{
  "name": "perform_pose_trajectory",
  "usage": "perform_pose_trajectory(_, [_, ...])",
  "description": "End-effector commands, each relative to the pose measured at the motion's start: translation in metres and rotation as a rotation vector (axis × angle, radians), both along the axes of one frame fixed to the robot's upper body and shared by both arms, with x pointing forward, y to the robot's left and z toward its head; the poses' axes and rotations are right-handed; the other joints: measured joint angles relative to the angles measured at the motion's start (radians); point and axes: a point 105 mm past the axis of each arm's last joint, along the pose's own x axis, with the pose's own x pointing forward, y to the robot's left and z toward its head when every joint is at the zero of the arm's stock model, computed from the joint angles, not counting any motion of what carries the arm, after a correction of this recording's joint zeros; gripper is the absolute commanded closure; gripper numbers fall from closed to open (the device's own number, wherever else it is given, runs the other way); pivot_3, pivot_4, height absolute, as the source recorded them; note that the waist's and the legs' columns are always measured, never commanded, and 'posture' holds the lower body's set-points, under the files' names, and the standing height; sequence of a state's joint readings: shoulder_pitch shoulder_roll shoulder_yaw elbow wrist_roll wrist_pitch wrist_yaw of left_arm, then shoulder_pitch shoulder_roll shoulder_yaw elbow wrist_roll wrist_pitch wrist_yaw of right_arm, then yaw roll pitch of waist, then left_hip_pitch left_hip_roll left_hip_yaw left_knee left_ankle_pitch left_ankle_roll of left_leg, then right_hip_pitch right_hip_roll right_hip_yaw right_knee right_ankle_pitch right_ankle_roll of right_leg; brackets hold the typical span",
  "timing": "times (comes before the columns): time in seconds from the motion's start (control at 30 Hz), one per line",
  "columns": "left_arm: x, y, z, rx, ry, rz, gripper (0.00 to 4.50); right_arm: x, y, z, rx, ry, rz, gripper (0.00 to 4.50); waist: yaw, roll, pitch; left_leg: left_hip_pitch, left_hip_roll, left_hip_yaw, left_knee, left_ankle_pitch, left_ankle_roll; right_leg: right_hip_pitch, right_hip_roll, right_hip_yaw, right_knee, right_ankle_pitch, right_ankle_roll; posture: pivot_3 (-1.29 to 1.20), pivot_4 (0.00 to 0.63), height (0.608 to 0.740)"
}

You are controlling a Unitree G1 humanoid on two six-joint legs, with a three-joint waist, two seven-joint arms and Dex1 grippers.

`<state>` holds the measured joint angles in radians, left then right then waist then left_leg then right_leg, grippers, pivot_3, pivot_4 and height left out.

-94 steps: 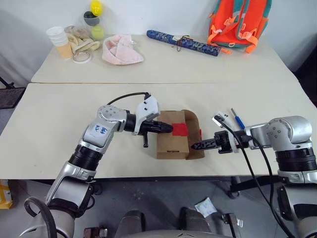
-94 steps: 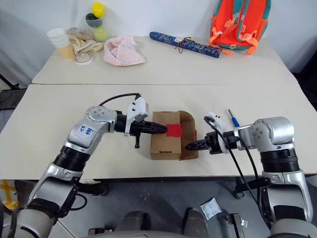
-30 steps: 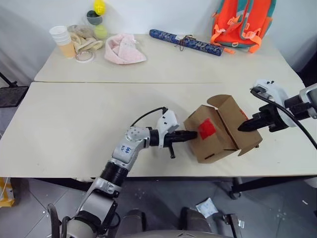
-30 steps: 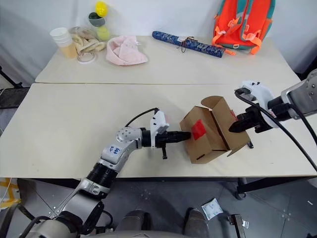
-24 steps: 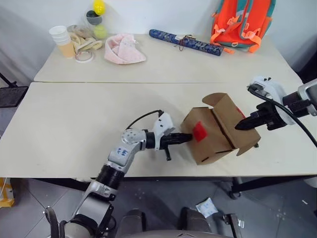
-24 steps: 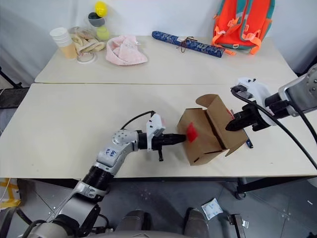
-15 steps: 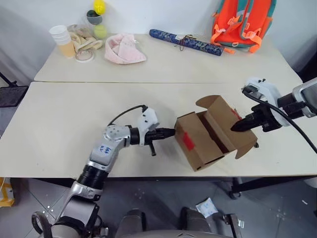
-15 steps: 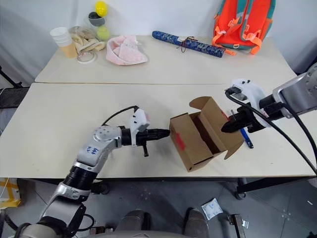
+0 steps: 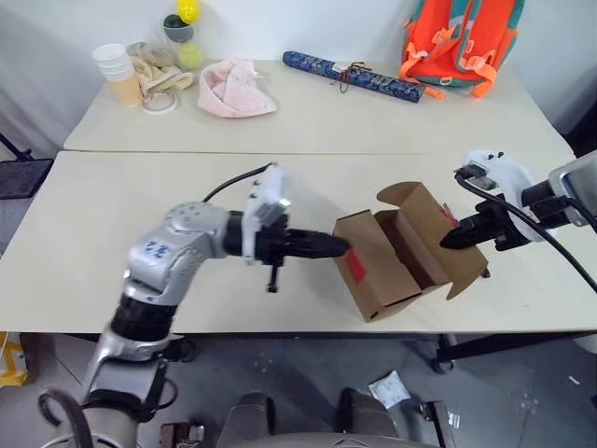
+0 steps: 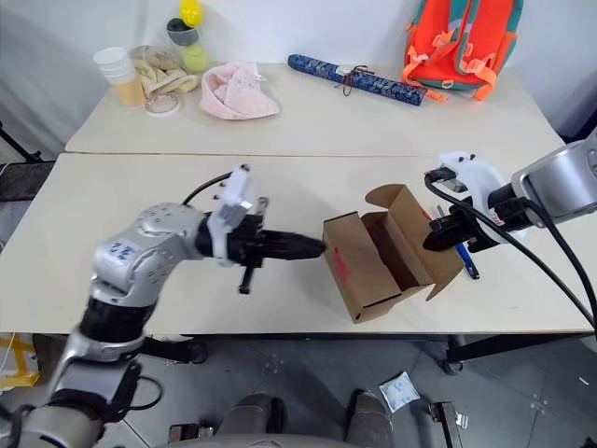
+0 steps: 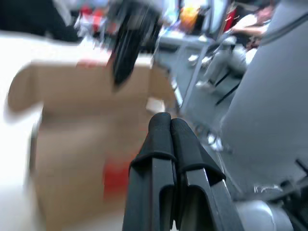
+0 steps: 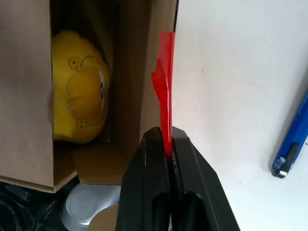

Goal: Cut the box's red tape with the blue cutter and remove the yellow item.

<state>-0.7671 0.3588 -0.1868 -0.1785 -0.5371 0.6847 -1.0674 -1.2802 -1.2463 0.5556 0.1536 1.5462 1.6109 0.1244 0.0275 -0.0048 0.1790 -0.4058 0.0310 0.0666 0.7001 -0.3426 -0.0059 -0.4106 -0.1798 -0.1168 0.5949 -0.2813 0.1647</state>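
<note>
From the head views, the small brown cardboard box (image 9: 403, 250) sat open near the table's right front edge. The left gripper (image 9: 338, 247), fingers shut and empty, touched its red tape patch (image 9: 355, 264).

In the right wrist view, the right gripper (image 12: 165, 136) pinched a red tape strip (image 12: 164, 106). The soft yellow toy (image 12: 79, 108) was inside, not taken out yet. The slim blue cutter (image 12: 293, 139) lay on the table beside it.

Left gripper (image 9: 343, 248) fingers together, level; right gripper (image 9: 447, 241) pinched closed.

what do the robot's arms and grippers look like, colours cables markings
Both arms are silver-grey metal with rounded joint housings and black ribbed collars. The left arm carries a blue handwritten mark on a white sticker. Each wrist has a white camera housing with a black cable looping back to the arm. The left gripper and right gripper each have two slim black fingers.
</note>
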Motion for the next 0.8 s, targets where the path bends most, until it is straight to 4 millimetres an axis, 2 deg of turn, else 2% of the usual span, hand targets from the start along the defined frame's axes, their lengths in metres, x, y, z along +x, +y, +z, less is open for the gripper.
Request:
perform_pose_trajectory(0.03, [0.001,-0.020,-0.009,0.035,-0.034,-0.006,4.50,0.004,-0.002,0.011,0.023,-0.056,-0.039,4.48,0.000,0.000,0.000,0.000,0.000,0.000,0.000,0.000,0.000,0.000,0.000,0.000,0.000,0.000,0.000,0.00,0.150,0.740])
perform_pose_trajectory(0.2, [0.001,-0.039,-0.029,0.114,-0.045,-0.014,4.50,0.011,-0.006,0.009,0.024,-0.082,-0.095,4.48,-0.002,0.000,0.000,0.000,0.000,0.001,-0.001,0.000,0.000,-0.001,0.000,0.000,0.000,0.000,0.000,0.00,0.150,0.740])
perform_pose_trajectory(0.3, [0.001,-0.038,-0.033,0.130,-0.021,-0.010,4.50,0.013,-0.007,0.008,0.031,-0.096,-0.117,4.48,-0.001,0.000,0.000,0.000,0.000,0.001,0.000,0.000,0.000,-0.001,0.000,0.000,0.000,0.000,0.000,0.00,0.150,0.740])
perform_pose_trajectory(0.43, [0.011,-0.037,-0.044,0.173,-0.028,0.052,4.50,0.012,-0.006,0.005,0.047,-0.098,-0.122,4.48,0.002,0.000,0.000,0.000,0.000,0.001,0.000,0.000,0.000,-0.001,0.000,0.000,0.000,0.000,0.000,0.00,0.150,0.740])
perform_pose_trajectory(0.6, [0.023,-0.039,-0.048,0.170,-0.044,0.126,4.50,0.009,-0.005,0.001,0.061,-0.098,-0.124,4.48,0.004,0.000,0.000,0.000,0.000,0.001,0.000,0.000,0.000,0.000,0.000,0.000,0.000,0.000,0.000,0.00,0.150,0.740])
perform_pose_trajectory(0.8, [0.027,-0.035,-0.054,0.178,-0.030,0.162,4.50,0.003,-0.005,-0.001,0.075,-0.104,-0.132,4.48,0.002,0.000,0.000,0.001,0.000,0.001,0.001,0.000,0.000,0.000,0.000,0.000,0.001,0.000,0.000,0.00,0.150,0.740])
